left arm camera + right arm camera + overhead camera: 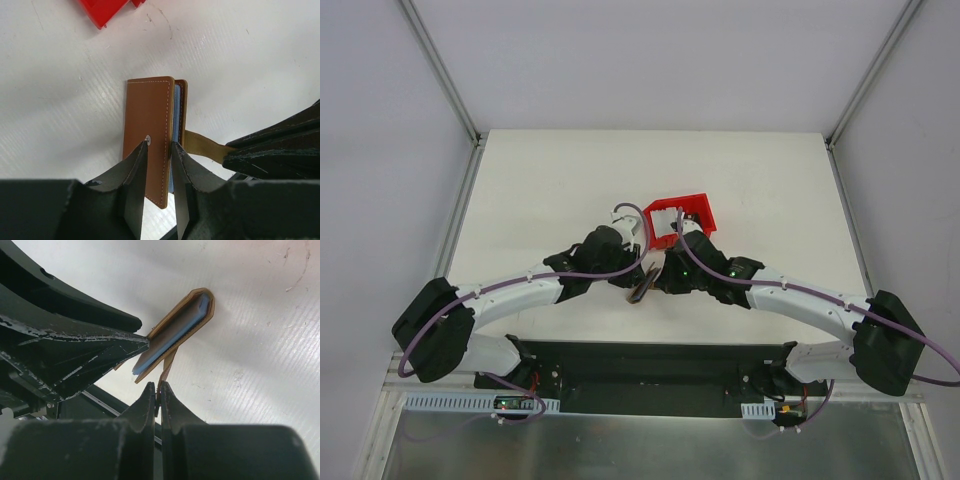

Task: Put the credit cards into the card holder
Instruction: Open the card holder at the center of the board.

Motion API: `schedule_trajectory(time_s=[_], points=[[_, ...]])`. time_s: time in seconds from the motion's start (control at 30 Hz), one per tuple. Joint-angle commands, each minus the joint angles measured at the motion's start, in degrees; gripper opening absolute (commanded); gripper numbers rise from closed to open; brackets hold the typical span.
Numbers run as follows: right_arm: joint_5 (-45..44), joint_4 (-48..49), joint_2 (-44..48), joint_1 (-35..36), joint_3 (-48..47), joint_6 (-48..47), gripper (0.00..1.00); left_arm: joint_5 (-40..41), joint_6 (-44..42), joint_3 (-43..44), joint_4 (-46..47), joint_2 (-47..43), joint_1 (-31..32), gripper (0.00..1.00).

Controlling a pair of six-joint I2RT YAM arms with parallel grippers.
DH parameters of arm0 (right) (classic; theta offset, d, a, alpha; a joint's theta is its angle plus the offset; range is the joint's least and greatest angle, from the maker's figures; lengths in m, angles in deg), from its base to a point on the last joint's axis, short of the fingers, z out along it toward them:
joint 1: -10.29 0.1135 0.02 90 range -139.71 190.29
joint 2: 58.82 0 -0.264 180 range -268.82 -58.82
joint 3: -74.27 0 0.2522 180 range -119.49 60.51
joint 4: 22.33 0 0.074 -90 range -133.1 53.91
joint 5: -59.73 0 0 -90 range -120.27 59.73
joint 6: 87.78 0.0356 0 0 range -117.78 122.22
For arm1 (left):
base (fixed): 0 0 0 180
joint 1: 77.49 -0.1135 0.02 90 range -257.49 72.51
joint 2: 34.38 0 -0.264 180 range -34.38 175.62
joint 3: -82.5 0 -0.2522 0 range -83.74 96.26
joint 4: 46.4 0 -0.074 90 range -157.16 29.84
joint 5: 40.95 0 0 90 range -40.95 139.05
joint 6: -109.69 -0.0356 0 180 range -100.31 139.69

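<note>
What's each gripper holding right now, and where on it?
Right gripper pinches the card holder by its tan strap. Left gripper straddles the holder's near end; a firm grip there cannot be told.

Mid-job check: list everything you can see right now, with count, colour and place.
card holder: one, brown, between both grippers, mid-table.
strap: one, tan, runs from the holder into the right gripper.
inner sleeves: pale blue, inside the holder; count unclear.
bin: one, red, just beyond the grippers; white contents unclear.
table: one, white.
left gripper: black, fingers part open either side of the holder.
right gripper: black, shut on the strap.
</note>
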Motion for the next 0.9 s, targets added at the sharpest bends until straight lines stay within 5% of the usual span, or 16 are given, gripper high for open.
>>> schedule_trajectory(time_s=[0.0,0.33,0.6,0.87], points=[[-0.4,0.0,0.9,0.1,-2.2,-0.4,0.01,0.2,-2.2,1.7,-1.7,0.0,0.5,0.25],[-0.4,0.0,0.8,0.1,-2.2,-0.3,0.02,0.2,-2.9,2.2,-2.6,0.6,0.4,0.26],[-0.5,-0.1,1.0,0.0,-1.9,-0.5,0.02,1.9,-2.2,2.3,-2.9,0.7,0.4,0.00],[1.9,-0.5,1.4,-2.9,-2.7,-2.2,0.02,7.6,5.4,-1.0,-4.1,-2.1,0.5,0.00]])
